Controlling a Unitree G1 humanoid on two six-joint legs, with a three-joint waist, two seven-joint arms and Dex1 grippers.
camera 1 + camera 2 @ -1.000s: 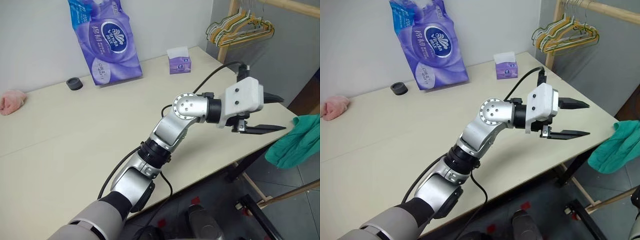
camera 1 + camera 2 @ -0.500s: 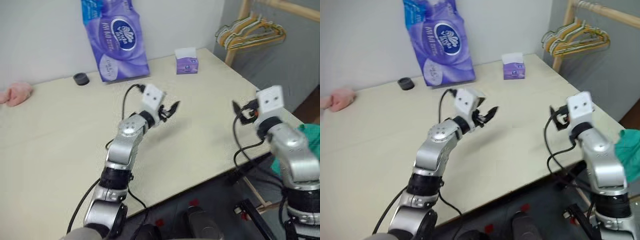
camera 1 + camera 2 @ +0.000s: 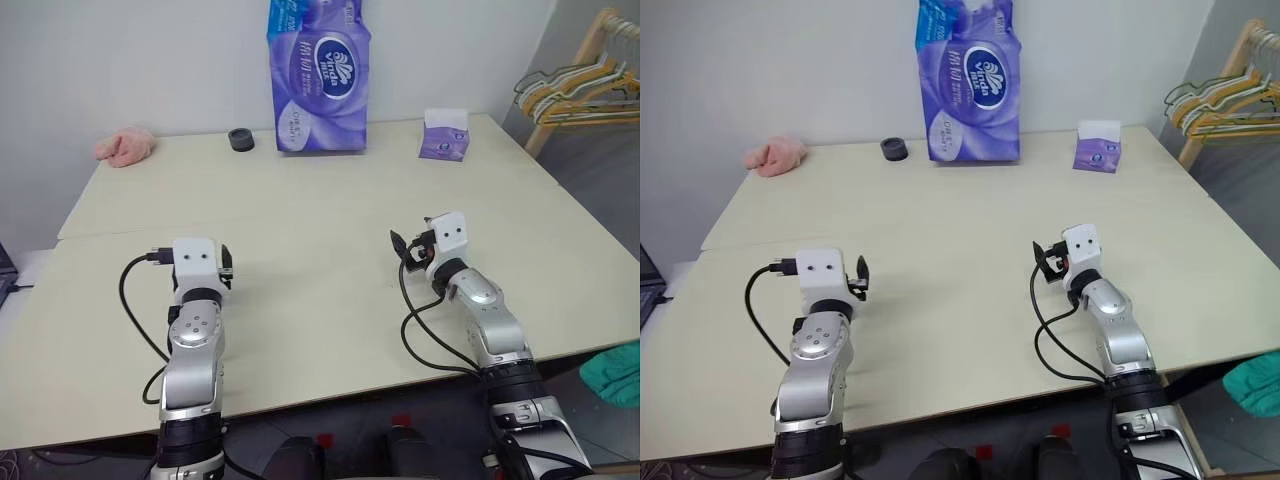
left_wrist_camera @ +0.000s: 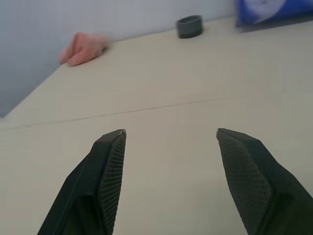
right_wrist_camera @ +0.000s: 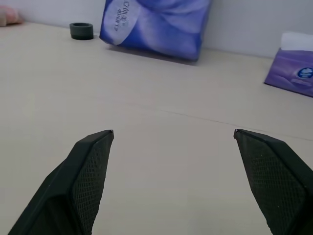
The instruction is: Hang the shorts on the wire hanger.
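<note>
The teal-green shorts [image 3: 615,372] lie bunched low beyond the table's right front corner, off the table [image 3: 330,190]. The wire hanger hangs among others on the wooden rack. Both arms reach forward, low over the table's near half. My left gripper [image 4: 171,133] is open, with bare tabletop between its black fingers [image 4: 105,161]. On the other side, my right gripper [image 5: 173,132] is open wide and holds nothing. Each gripper is far from the shorts, the right one nearer.
At the table's back stand a purple tissue-roll pack [image 3: 318,75], a small purple tissue box [image 3: 443,138], a black ring [image 3: 239,139] and a pink cloth lump [image 3: 125,146]. A bunch of coloured hangers [image 3: 570,85] hangs on a wooden rack at the far right.
The camera has swung left. My left arm swept from the table's right edge to the left and down. The right arm came into view and lowered. Both grippers stayed open.
</note>
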